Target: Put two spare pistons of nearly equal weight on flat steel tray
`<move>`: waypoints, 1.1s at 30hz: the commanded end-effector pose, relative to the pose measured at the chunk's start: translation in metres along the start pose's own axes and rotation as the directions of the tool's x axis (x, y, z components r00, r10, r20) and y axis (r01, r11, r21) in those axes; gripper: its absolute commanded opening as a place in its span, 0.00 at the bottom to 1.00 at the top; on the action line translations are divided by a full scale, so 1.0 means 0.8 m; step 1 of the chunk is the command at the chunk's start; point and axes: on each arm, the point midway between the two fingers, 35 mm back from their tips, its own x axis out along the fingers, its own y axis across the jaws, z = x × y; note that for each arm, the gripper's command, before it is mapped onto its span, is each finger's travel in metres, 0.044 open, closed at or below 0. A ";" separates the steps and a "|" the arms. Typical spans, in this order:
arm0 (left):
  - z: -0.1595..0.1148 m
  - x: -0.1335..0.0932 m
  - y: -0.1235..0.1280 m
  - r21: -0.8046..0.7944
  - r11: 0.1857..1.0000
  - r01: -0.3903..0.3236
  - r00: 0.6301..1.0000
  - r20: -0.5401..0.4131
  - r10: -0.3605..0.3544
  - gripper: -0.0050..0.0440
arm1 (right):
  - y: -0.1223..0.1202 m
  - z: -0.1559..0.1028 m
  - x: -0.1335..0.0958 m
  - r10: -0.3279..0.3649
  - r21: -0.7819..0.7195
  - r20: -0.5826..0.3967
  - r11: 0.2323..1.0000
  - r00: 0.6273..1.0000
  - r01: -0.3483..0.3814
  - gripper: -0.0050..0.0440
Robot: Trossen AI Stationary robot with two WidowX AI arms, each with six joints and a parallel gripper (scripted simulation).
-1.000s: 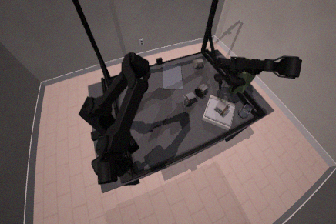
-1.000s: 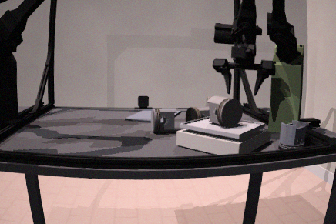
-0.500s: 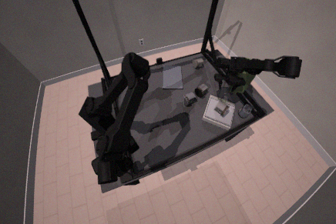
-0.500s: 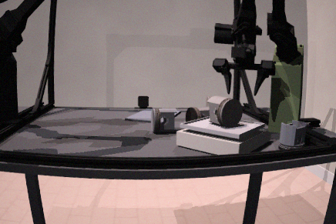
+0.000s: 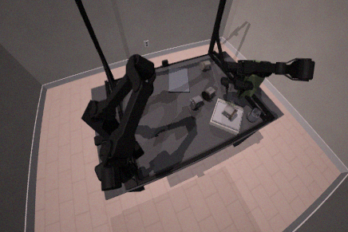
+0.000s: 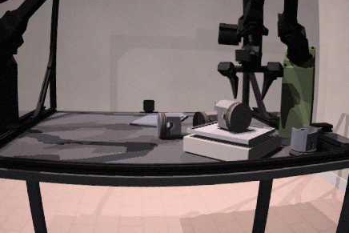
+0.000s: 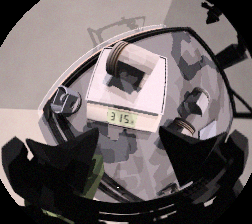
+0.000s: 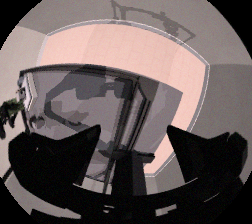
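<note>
A grey piston (image 5: 229,112) (image 6: 234,116) (image 7: 123,60) lies on its side on the white scale (image 5: 219,123) (image 6: 224,146) (image 7: 151,95), whose display reads 315. My left gripper (image 5: 235,86) (image 6: 250,86) (image 7: 129,130) is open and empty, hanging above and just behind the scale. Two pistons lie mid-table: one (image 5: 195,102) (image 6: 169,125) (image 7: 183,127) and another (image 5: 209,92) (image 6: 200,118) (image 7: 196,102). A fourth piston (image 5: 205,65) lies at the back. A fifth piston (image 5: 254,114) (image 6: 303,139) (image 7: 65,100) stands by the table edge. The flat steel tray (image 5: 179,80) (image 6: 144,120) holds nothing. My right gripper (image 8: 134,128) is open, raised at the far end.
A tall green block (image 5: 251,82) (image 6: 296,101) stands beside the left arm's base, close to the scale. A small black cube (image 5: 164,62) (image 6: 148,105) sits at the back edge by the tray. Black frame posts rise at the back corners. The table has a raised rim.
</note>
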 end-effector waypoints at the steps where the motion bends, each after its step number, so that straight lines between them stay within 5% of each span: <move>1: 0.011 0.002 -0.009 0.023 1.000 -0.004 1.000 -0.027 0.005 0.87 | 0.001 0.000 0.000 0.004 0.000 0.000 1.000 1.000 -0.004 1.00; 16: 0.101 0.009 -0.027 0.324 0.943 0.075 0.966 -0.259 0.013 0.87 | 0.001 0.000 0.000 0.004 0.000 0.000 1.000 1.000 -0.004 1.00; 27: 0.155 0.001 -0.015 0.448 0.874 0.189 0.945 -0.324 -0.039 0.87 | 0.001 0.000 0.000 0.004 0.000 0.000 1.000 1.000 -0.004 1.00; 33: 0.177 0.001 -0.002 0.416 0.892 0.178 0.946 -0.323 -0.039 0.87 | 0.001 0.000 0.000 0.004 0.000 0.000 1.000 1.000 -0.004 1.00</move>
